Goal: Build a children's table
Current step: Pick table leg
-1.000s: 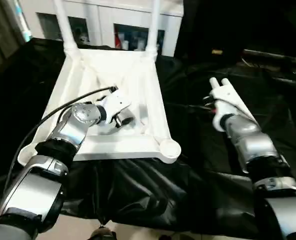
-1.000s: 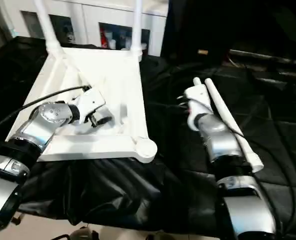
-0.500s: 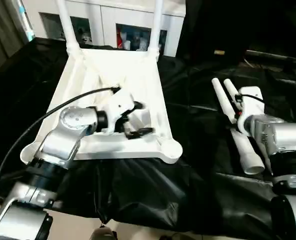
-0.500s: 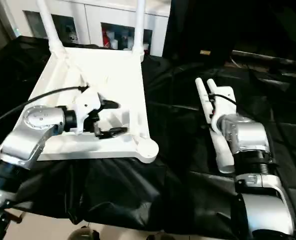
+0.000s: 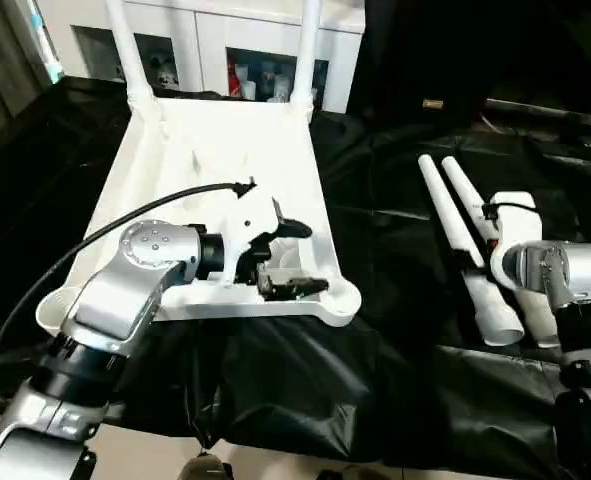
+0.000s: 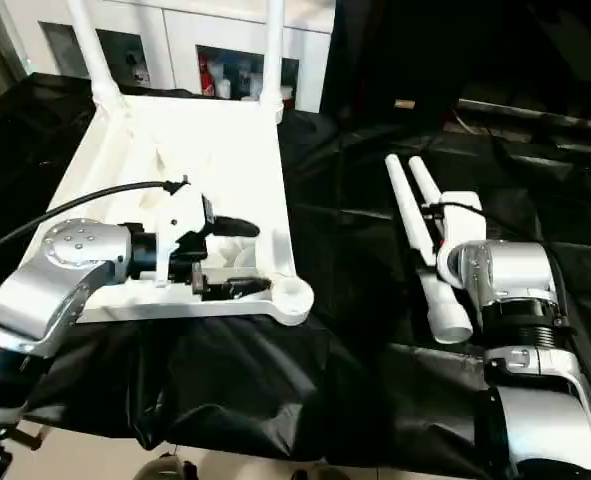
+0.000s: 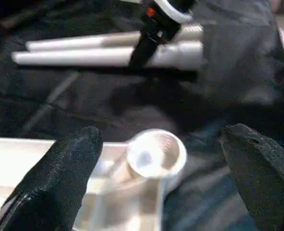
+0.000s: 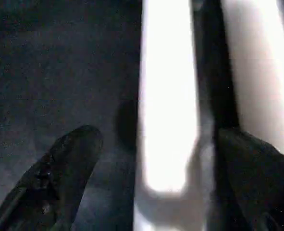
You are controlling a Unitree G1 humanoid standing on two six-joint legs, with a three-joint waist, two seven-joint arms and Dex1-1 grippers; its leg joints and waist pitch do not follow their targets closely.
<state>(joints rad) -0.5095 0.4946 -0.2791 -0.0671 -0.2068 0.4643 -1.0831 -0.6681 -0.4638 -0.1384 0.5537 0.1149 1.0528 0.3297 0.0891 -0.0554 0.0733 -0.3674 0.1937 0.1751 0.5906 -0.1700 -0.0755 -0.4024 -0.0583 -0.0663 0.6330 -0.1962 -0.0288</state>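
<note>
White tabletop (image 5: 225,150) lying upside down on the black-draped desk (image 5: 395,300), ribbed underside up, on the left half. Two legs already standing upright in the far corner sockets: one far left (image 5: 123,50), one far right (image 5: 307,50). Near right corner socket (image 5: 341,298) empty and open upward, at the desk's front edge. Two loose legs (image 5: 465,245) lying side by side on the cloth to the right, well apart from the top, thick ends toward the robot.

Left claw (image 5: 285,258) spread wide and holding nothing, poised over the top's near right part beside the empty socket, one finger above and one below. In the left wrist view, socket (image 7: 156,154) between the two black fingers (image 7: 60,178), the loose legs (image 7: 108,50) beyond. A black cable (image 5: 125,225) arching over the top to the left wrist.

Right claw (image 8: 151,187) open wide, gripping nothing, straddling one loose leg (image 8: 168,96) with the other just beside it. Right forearm (image 5: 560,275) beside the legs' near ends.

White cabinet (image 5: 225,50) behind the desk.
</note>
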